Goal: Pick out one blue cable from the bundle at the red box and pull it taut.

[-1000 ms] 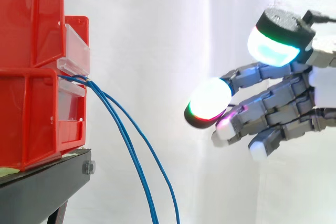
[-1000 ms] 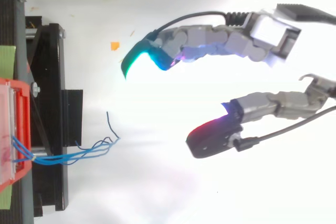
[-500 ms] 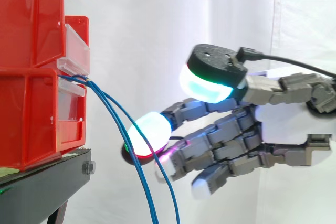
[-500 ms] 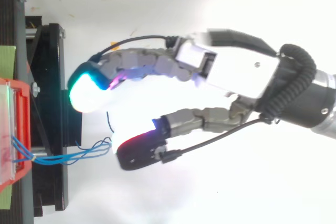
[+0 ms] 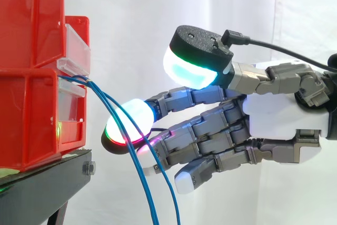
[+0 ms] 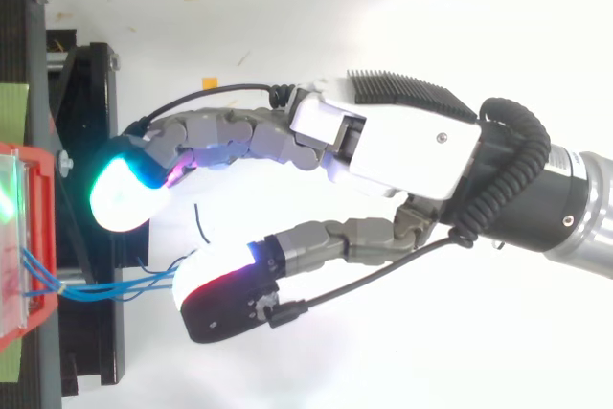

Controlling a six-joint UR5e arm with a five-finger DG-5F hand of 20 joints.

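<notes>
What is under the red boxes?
A black stand sits under the red boxes, with a bolt on its edge. A pale green strip peeks out between them. The stand's top beneath the boxes is covered.

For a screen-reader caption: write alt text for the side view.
A robot hand extends from the right with its fingers spread open, glowing pads beside the blue cables but gripping nothing. The cables hang slack from stacked red boxes on a black stand.

hand [image 5: 275,115] level, fingers [image 5: 209,126] spread, prob. empty
</notes>
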